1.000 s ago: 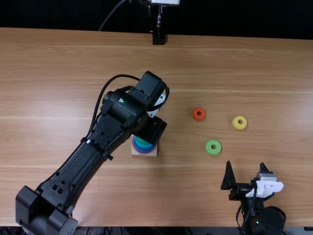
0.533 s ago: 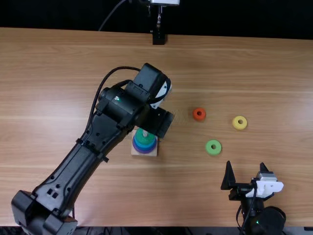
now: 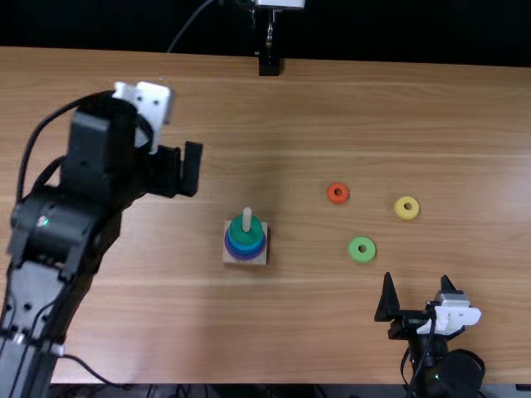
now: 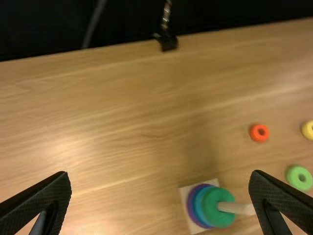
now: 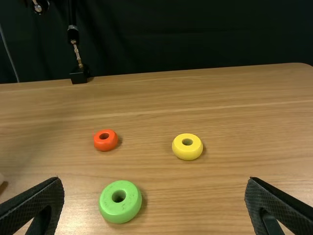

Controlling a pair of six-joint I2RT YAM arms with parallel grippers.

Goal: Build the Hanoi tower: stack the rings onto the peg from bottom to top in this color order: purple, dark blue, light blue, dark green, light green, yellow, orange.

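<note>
1. While the left tool (image 3: 183, 170) hangs over the left part of the bench (image 3: 315, 332), well apart from the stack, the right tool (image 3: 416, 280) lies at the near right, short of the loose rings.
2. Left tool (image 4: 159, 174), left wrist view: its two fingers stand wide apart, one at each side, with nothing held between them.
3. Right tool (image 5: 154, 179), right wrist view: its fingers likewise stand wide apart and grip nothing.
4. Base (image 3: 262, 260): a square of pale wood, flat on the bench a little left of the middle in the top view. The peg (image 3: 246, 219) rises upright from it, its upper end bare.
5. Stack, around the peg: the purple ring (image 3: 242, 256) lies lowest, a blue layer (image 3: 246, 249) comes above it, and the dark green ring (image 3: 246, 237) is uppermost. Whether the blue layer is one ring or two cannot be told.
6. Loose rings, all lying flat on the bench to the right of the stack in the top view and apart from one another: the orange ring (image 3: 338, 193); the yellow ring (image 3: 406, 208), farther right; and the light green ring (image 3: 362, 249), nearer the right tool.
7. Black stand (image 3: 269, 65): located at the far edge of the bench.
</note>
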